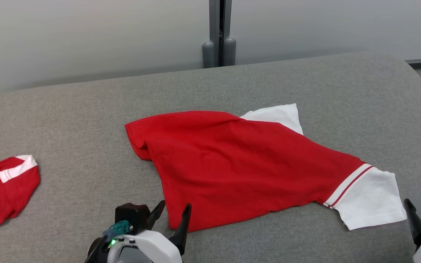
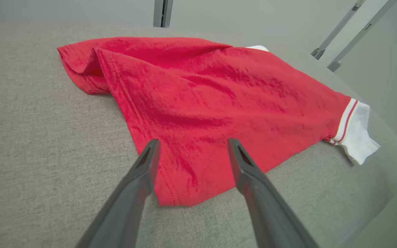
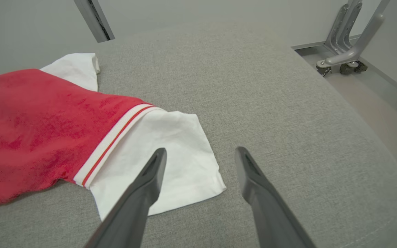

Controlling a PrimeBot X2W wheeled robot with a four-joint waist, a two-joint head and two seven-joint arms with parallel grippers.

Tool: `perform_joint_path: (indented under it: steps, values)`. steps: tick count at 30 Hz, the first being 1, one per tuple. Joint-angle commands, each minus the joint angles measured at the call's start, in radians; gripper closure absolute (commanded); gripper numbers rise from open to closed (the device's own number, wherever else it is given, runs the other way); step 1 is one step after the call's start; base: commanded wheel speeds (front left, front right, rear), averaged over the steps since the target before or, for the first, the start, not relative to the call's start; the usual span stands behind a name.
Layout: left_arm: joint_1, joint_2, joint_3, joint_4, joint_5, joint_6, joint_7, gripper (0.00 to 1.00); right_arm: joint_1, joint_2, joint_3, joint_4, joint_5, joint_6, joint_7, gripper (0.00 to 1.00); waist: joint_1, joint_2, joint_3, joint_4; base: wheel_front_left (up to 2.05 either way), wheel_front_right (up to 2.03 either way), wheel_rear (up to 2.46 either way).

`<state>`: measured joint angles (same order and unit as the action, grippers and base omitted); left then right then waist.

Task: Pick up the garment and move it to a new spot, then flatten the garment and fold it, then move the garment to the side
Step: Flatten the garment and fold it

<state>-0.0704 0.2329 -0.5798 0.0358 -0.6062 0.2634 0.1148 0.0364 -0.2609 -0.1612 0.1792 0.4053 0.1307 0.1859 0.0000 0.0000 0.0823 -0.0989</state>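
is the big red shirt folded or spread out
Spread, not folded: the shirt lies loose on the grey cushion, one corner curled under.

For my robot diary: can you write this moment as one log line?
garment: rumpled on grey surface | left pincer: open, by red hem | right pincer: open, beside white sleeve | held: nothing

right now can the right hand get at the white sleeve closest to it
Probably yes: the right hand is open, just short of the white sleeve, with nothing between them. The sleeve lies flat on the grey cushion.
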Motion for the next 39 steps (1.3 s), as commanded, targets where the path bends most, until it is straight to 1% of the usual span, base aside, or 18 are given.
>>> perform_joint_path:
  steps: [1,6,9,13,17,20,23,25,30,31,32,33,34,35,37,38,39]
  values:
    - [-0.025,-0.001,-0.003,0.011,0.009,-0.006,0.008,0.0,-0.022,-0.011,0.006,0.032,0.014,0.0,0.02,0.0,0.0,0.0,0.021,-0.006,0.0,0.0,0.0]
    - [-0.056,-0.012,-0.026,0.047,0.001,-0.012,0.052,0.0,-0.089,-0.026,0.031,0.141,0.05,0.0,0.018,0.0,0.0,0.0,0.064,-0.01,0.0,0.0,0.0]
    - [-0.076,-0.014,-0.029,0.069,-0.001,0.001,0.082,0.0,-0.136,-0.034,0.049,0.205,0.066,0.0,0.015,0.0,0.0,0.0,0.091,-0.013,0.0,0.0,0.0]
    - [-0.091,-0.018,-0.03,0.085,-0.006,0.007,0.105,0.0,-0.175,-0.033,0.077,0.272,0.087,0.0,0.033,0.0,0.0,0.0,0.113,-0.011,0.0,0.0,0.0]
    - [-0.098,-0.018,-0.027,0.106,-0.015,0.03,0.149,0.0,-0.214,-0.039,0.101,0.364,0.113,0.0,0.031,0.0,0.0,0.0,0.131,-0.007,0.0,0.0,0.0]
    - [-0.095,-0.016,-0.025,0.112,-0.014,0.051,0.164,0.0,-0.226,-0.031,0.124,0.427,0.134,0.0,0.025,0.0,0.0,0.0,0.135,-0.003,0.0,0.0,0.0]
    - [-0.08,-0.004,-0.022,0.095,-0.008,0.075,0.172,0.0,-0.235,-0.023,0.155,0.475,0.163,0.0,0.013,0.0,0.0,0.0,0.134,0.002,0.0,0.0,0.0]
    - [-0.065,0.004,-0.028,0.085,-0.008,0.082,0.194,0.0,-0.235,-0.022,0.173,0.491,0.179,0.0,0.015,0.0,0.0,0.0,0.131,0.004,0.0,0.0,0.0]
    - [-0.04,0.016,-0.04,0.053,-0.028,0.084,0.232,0.0,-0.234,-0.023,0.204,0.517,0.206,0.001,0.006,0.0,0.0,0.0,0.123,0.011,0.0,0.0,0.0]
    - [-0.042,0.016,-0.042,0.049,-0.026,0.083,0.233,0.02,-0.235,-0.023,0.211,0.52,0.211,0.001,0.003,0.03,0.0,0.0,0.122,0.011,0.0,0.0,0.0]
    - [-0.046,0.012,-0.04,0.045,-0.027,0.082,0.225,0.14,-0.238,-0.022,0.219,0.518,0.215,0.001,-0.003,0.12,0.0,0.0,0.121,0.012,0.0,0.0,0.0]
    - [-0.05,0.007,-0.036,0.042,-0.031,0.083,0.22,0.27,-0.242,-0.024,0.224,0.515,0.219,0.003,-0.013,0.34,0.0,0.0,0.119,0.013,0.0,0.0,0.0]
    - [-0.053,0.004,-0.035,0.043,-0.031,0.083,0.217,0.41,-0.246,-0.028,0.229,0.514,0.221,0.003,-0.021,0.43,0.0,0.0,0.118,0.014,0.0,0.0,0.0]
    - [-0.057,0.004,-0.035,0.046,-0.03,0.083,0.215,0.49,-0.249,-0.033,0.234,0.516,0.223,0.002,-0.028,0.51,0.0,0.0,0.116,0.014,0.0,0.0,0.0]
    - [-0.063,0.0,-0.035,0.052,-0.03,0.078,0.209,0.58,-0.256,-0.04,0.242,0.518,0.229,0.002,-0.042,0.58,0.0,0.0,0.114,0.013,0.0,0.0,0.0]
    - [-0.064,-0.001,-0.036,0.054,-0.03,0.076,0.205,0.66,-0.257,-0.043,0.247,0.52,0.232,0.002,-0.046,0.68,0.0,0.0,0.112,0.013,0.0,0.0,0.0]
    - [-0.063,-0.001,-0.037,0.057,-0.031,0.072,0.202,0.84,-0.26,-0.046,0.252,0.523,0.235,0.002,-0.053,0.87,0.0,0.0,0.11,0.013,0.0,0.0,0.0]
